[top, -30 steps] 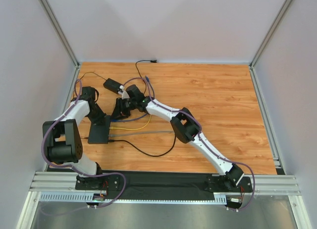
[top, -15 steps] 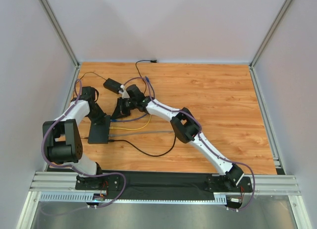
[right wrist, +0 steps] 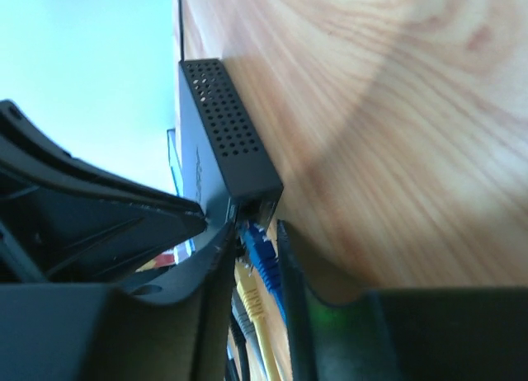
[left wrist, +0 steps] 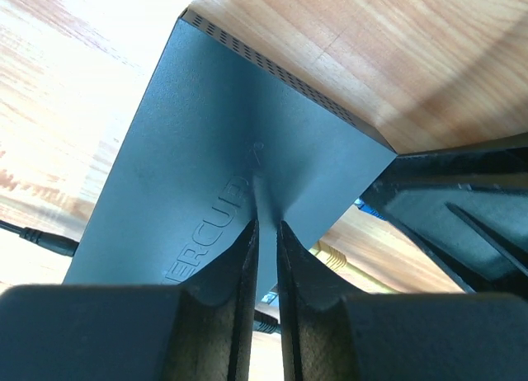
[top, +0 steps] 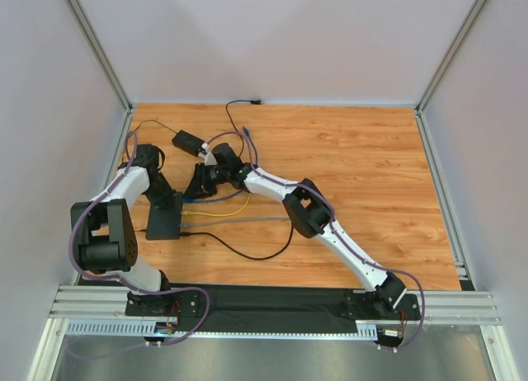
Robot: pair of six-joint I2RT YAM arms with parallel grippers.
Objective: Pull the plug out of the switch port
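The switch (top: 164, 223) is a flat black box at the table's left, with lettering on its top (left wrist: 206, 134). My left gripper (top: 171, 201) rests its tips on that top (left wrist: 265, 224); its fingers are almost together with nothing between them. My right gripper (top: 200, 183) is at the switch's port edge (right wrist: 239, 201). The blue plug (right wrist: 262, 257) lies between its fingers (right wrist: 257, 232), which sit close on both sides, and the plug's tip is at the end port. A yellow plug (right wrist: 252, 303) sits in the port beside it.
A small black power brick (top: 189, 142) lies behind the switch. Yellow (top: 233, 209), grey (top: 252, 222) and black (top: 247, 254) cables run rightward from the switch across the wood. Frame posts and grey walls border the table.
The right wrist has crept slightly left, toward the switch. The left arm and the switch have stayed where they were.
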